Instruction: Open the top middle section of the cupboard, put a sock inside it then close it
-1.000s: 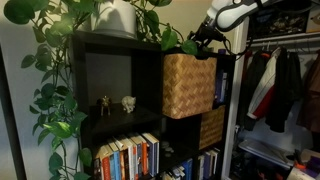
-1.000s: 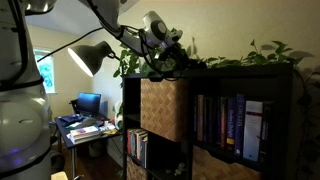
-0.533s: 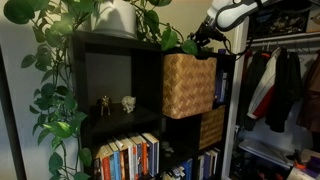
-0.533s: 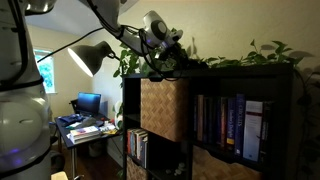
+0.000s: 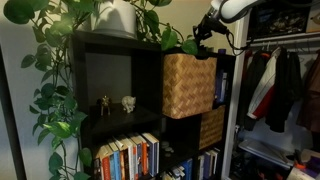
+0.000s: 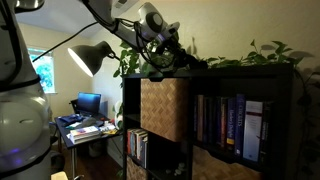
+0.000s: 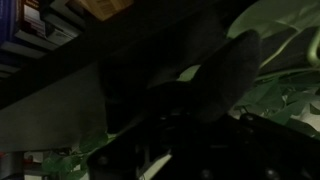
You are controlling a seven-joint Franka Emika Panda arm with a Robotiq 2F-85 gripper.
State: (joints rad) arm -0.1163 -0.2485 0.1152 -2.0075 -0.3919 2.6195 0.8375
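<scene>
Cupboard of dark wood with square open sections (image 5: 120,60) fills an exterior view; its light-brown woven basket drawer (image 5: 188,85) sits jutting out of an upper section, beside one holding two small animal figurines (image 5: 116,103). The black robot gripper (image 5: 200,34) hangs just above the top board over that basket, among trailing green plant leaves (image 5: 55,100). In an exterior view from the side, the gripper (image 6: 160,58) is over the middle of the cupboard's top, above the basket (image 6: 165,108), with upright books (image 6: 225,122) next to it. The wrist view is very dark: a dark rounded shape (image 7: 228,68) lies before leaves. I cannot tell whether it is a sock; the jaws are nearly shut.
</scene>
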